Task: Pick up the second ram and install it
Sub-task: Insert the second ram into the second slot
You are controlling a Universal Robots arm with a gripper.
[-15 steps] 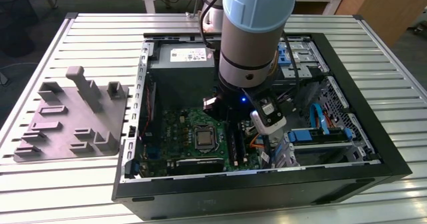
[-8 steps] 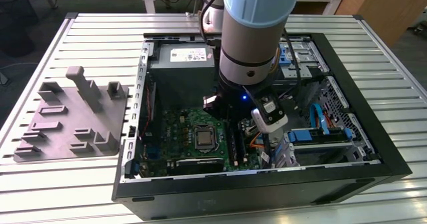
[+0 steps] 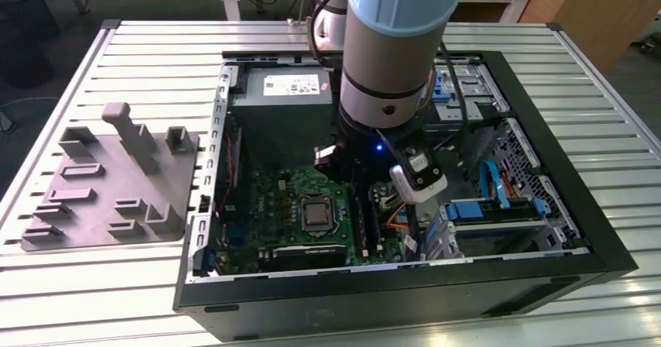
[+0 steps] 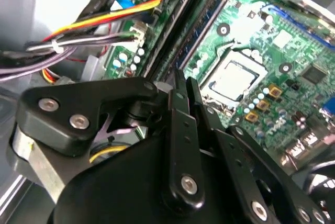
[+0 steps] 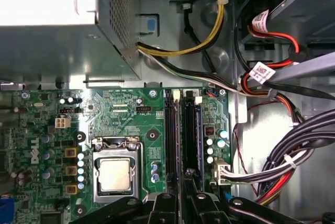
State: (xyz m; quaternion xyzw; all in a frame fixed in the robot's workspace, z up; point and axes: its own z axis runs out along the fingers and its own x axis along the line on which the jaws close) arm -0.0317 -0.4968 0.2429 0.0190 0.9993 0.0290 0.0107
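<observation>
Dark thin edge pinched betw. my pads is, as best I can judge, the second ram (image 5: 183,179): it sits edge-on in my pincer (image 5: 183,203), so no chips or board face show, just a narrow strip in line w/ the slot beneath. Pincer is closed down tight on it, and in the second wrist view the two fingers (image 4: 178,96) stand nearly together w/ only a sliver betw. them. Straight ahead of my tips run the long black slot rails (image 5: 170,130) on the green motherboard (image 5: 120,114), w/ the stick lined up along one of the middle rails. I can't tell if its bottom edge is touching the slot yet or just above. So pick-up is done and I'm at the install step, approx. at the seating stage. Beside me on one side is the CPU socket (image 5: 115,174); on the other, close by, a bundle of cables (image 5: 282,166). Beyond the rails' far end is the grey power supply box (image 5: 52,46). Well away, outside the case (image 3: 578,238), the grey fixture tray (image 3: 104,200) carries no stick that I can see. My guess is seating calls for the edge square to the rail, notch matched, and even straight pressure w/o tilt, keeping clear of those wires.
</observation>
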